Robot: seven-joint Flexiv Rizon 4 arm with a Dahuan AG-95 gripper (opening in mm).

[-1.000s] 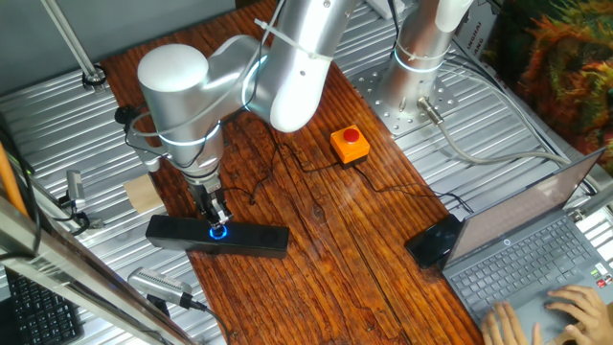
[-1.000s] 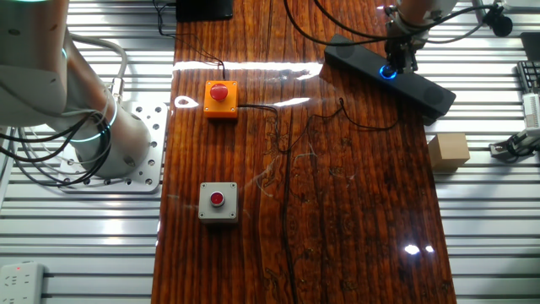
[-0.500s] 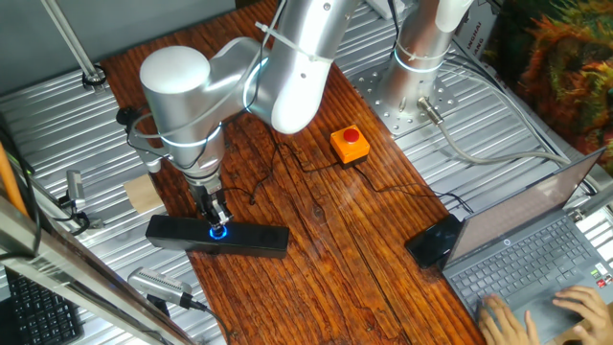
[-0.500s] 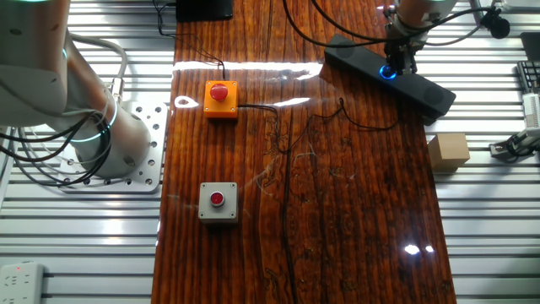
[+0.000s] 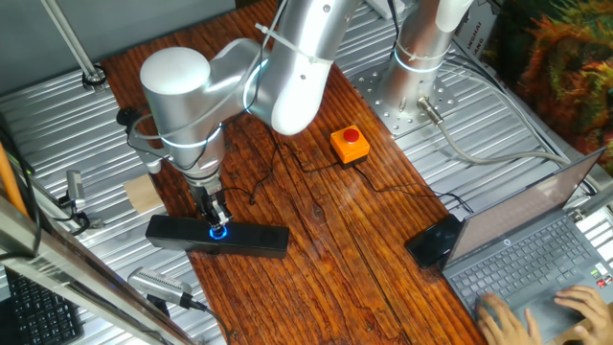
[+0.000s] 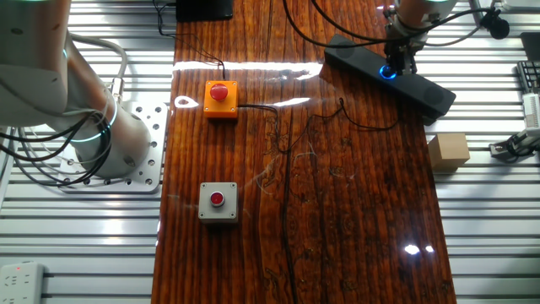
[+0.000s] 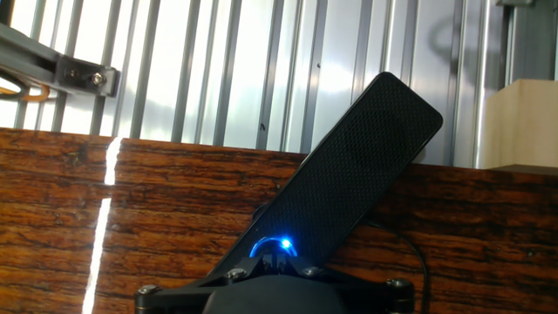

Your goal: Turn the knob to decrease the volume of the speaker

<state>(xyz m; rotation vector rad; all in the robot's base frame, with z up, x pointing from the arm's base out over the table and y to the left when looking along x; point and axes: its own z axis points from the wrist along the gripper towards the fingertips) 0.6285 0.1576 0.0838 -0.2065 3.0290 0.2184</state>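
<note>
The speaker [image 5: 254, 240] is a long slim black bar lying at the left edge of the wooden table. Its knob [image 5: 219, 231] glows with a blue ring near the bar's middle. My gripper [image 5: 218, 222] points straight down onto the knob, fingers closed together at its top. From the other side, the gripper [image 6: 396, 66] stands on the knob [image 6: 388, 72] of the speaker [image 6: 426, 91]. In the hand view the speaker [image 7: 357, 166] runs up to the right. The blue ring of the knob [image 7: 277, 244] shines just past my gripper [image 7: 279, 257], whose fingertips sit close together.
An orange box with a red button [image 5: 350, 144] and a grey box with a red button [image 6: 218, 203] sit on the wood. A wooden block [image 5: 144, 195] lies beside the speaker. A thin black cable [image 6: 337, 114] crosses the table. A laptop [image 5: 536, 259] and a black mouse-like device [image 5: 433, 241] sit at the right.
The arm, gripper and speaker stand as before. Only the hands on the laptop keyboard have shifted.
</note>
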